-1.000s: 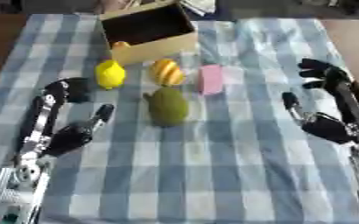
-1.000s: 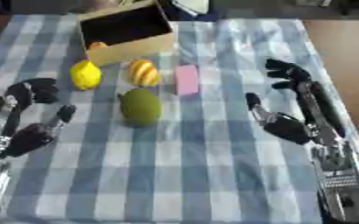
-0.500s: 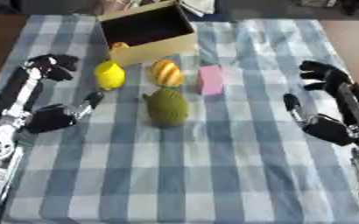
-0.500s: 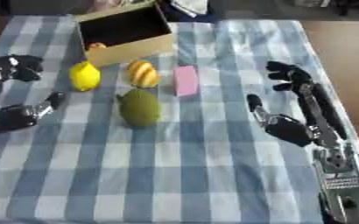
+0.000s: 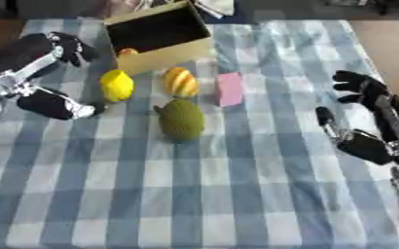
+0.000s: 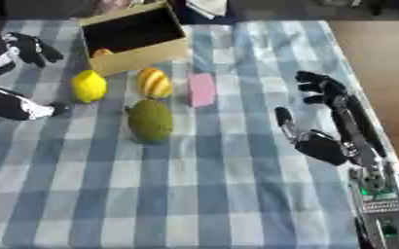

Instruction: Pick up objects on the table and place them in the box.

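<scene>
Box [image 5: 165, 51] at far end of table [image 5: 237, 194], w/ fruit [image 5: 128, 51] inside. In front, L to R: lemon [image 5: 116, 85], striped fruit [image 5: 182, 82], block [image 5: 230, 89]. Avocado-like fruit [image 5: 182, 119] nearest.

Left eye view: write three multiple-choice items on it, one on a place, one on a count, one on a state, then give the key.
1. Where does the pink block lie?
A. inside the box
B. on the cloth, right of the striped orange fruit
C. in the right hand

2. How many things lie loose on the cloth outside the box?
A. two
B. four
C. six

3. How is the right hand?
A. open, holding nothing
B. curled round the green fruit
C. pressing the box

Key: 1 B, the block sits beside that fruit. 2 B, the yellow fruit, striped fruit, pink block and green fruit. 3 A, its fingers are spread above bare cloth.
</scene>
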Available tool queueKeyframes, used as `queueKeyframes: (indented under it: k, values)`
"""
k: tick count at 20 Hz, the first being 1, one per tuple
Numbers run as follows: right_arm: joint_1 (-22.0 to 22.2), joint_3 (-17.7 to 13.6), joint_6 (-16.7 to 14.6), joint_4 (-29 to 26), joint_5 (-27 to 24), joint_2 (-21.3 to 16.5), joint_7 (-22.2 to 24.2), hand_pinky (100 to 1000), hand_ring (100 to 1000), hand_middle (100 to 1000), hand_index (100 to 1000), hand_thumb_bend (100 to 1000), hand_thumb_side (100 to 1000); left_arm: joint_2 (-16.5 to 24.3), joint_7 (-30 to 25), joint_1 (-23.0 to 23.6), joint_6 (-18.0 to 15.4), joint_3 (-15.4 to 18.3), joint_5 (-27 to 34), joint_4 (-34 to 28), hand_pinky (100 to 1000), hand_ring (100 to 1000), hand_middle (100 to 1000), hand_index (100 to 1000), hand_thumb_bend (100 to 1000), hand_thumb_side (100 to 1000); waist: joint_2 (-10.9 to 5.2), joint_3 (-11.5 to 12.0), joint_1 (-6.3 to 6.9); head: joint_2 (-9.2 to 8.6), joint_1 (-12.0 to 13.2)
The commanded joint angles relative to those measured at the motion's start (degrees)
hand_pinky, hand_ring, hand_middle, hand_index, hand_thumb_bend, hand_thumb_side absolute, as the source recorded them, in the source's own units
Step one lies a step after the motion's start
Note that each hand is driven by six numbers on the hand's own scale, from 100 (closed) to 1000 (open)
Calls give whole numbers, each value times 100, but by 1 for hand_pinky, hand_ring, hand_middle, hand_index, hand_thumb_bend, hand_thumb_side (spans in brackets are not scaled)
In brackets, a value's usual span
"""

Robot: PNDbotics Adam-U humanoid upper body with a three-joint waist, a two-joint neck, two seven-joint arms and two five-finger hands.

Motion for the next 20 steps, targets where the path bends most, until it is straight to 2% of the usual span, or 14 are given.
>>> queueKeyframes:
  k: [1, 5, 12, 20]
  values:
    - [-34, 5, -18, -52, -44, -104, 27, 721, 817, 814, 893, 274, 412, 157, -76, -360, -111, -172, -158, 634, 723, 674, 693, 823, 557, 367, -193, -19, 98, -28, 29]
    - [-19, 13, -21, -47, -58, -113, 32, 721, 817, 814, 894, 272, 412, -24, 16, -714, -294, -300, -359, 1395, 724, 676, 692, 823, 554, 363, -201, -31, 112, -3, 35]
    - [2, 23, -26, -37, -75, -112, 48, 721, 817, 814, 894, 270, 413, -497, 294, -1137, -446, -258, -815, 2338, 719, 668, 685, 819, 524, 343, -218, -35, 93, 54, 26]
    - [13, 24, -31, -32, -91, -105, 53, 721, 817, 814, 894, 269, 413, -812, 451, -1277, -545, -192, -871, 2842, 712, 653, 671, 811, 518, 346, -213, -50, 85, 76, 20]
